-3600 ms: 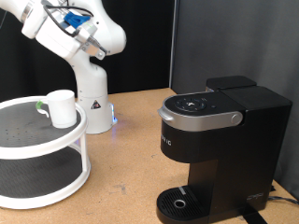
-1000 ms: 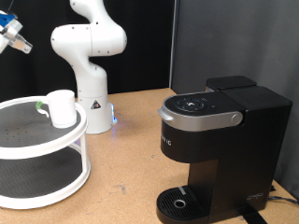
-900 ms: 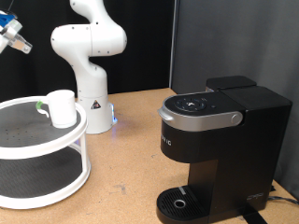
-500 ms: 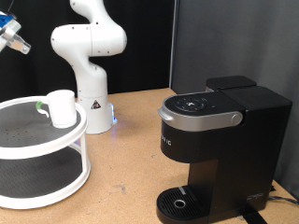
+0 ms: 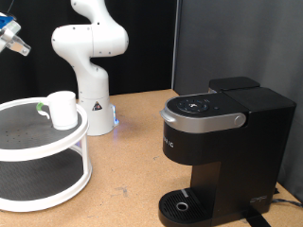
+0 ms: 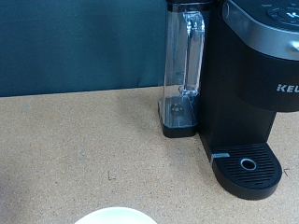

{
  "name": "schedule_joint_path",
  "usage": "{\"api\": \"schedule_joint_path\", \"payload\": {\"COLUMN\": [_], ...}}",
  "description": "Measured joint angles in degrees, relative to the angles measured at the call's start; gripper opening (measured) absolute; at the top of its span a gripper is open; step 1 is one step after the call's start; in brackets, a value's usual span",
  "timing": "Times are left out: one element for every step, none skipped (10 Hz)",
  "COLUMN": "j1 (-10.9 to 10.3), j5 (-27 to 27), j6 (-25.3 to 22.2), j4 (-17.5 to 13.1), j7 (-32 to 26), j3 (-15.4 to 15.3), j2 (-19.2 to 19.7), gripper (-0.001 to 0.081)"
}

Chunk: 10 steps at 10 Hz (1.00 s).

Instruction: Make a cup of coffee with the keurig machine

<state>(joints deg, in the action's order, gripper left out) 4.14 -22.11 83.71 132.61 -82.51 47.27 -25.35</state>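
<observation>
The cup (image 5: 62, 109) stands upright on the top tier of a white two-tier rack (image 5: 57, 151) at the exterior view's left, a green tint at its left side. It sits where it sat 3.6 s ago. In the wrist view only a white curved rim (image 6: 116, 217) shows at the frame edge; I cannot tell whether it is the cup.

The keurig (image 5: 220, 151) stands on the wooden table (image 5: 128, 165) at the exterior view's right, well apart from the rack. Lid down, silver band around the brew head, drip base bare. No change from the earlier frames. In the wrist view its clear water tank (image 6: 184, 65) shows on the side.

Change: 3.6 s ago the arm was bent over the rack near the cup. Now the arm (image 5: 90, 57) is raised, and only part of the hand (image 5: 11, 33) shows at the exterior view's top left edge, above and apart from the cup. Position unchanged over the last second. Fingers show only in part; gripper state cannot be told.

Writing: "KEU" reads on the machine front in the wrist view, the rest cut off. Vertical lettering in the exterior view is only partly readable.
</observation>
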Motion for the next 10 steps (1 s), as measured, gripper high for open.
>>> {"api": "schedule_joint_path", "payload": {"j1": [0.0, 0.0, 0.0, 0.0, 0.0, 0.0, 0.0, 0.0, -0.01, -0.02], "j5": [0.0, 0.0, 0.0, 0.0, 0.02, 0.17, 0.47, 1.04, 1.63, 2.09], "j6": [0.0, 0.0, 0.31, 1.37, 2.91, 4.01, 5.03, 5.97, 7.04, 7.83], "j4": [0.04, 0.21, 0.59, 1.2, 2.03, 2.76, 3.42, 4.08, 4.81, 5.46], "j7": [0.0, 0.0, -0.07, -0.28, -0.68, -1.23, -1.73, -2.13, -2.54, -2.91], "j3": [0.0, 0.0, 0.0, 0.0, -0.01, -0.01, -0.01, -0.01, -0.01, -0.01], "j2": [0.0, 0.0, 0.0, 0.0, 0.0, 0.01, 0.02, 0.04, 0.09, 0.22], "gripper": [0.0, 0.0, 0.0, 0.0, 0.0, 0.0, 0.0, 0.0, 0.0, 0.0]}}
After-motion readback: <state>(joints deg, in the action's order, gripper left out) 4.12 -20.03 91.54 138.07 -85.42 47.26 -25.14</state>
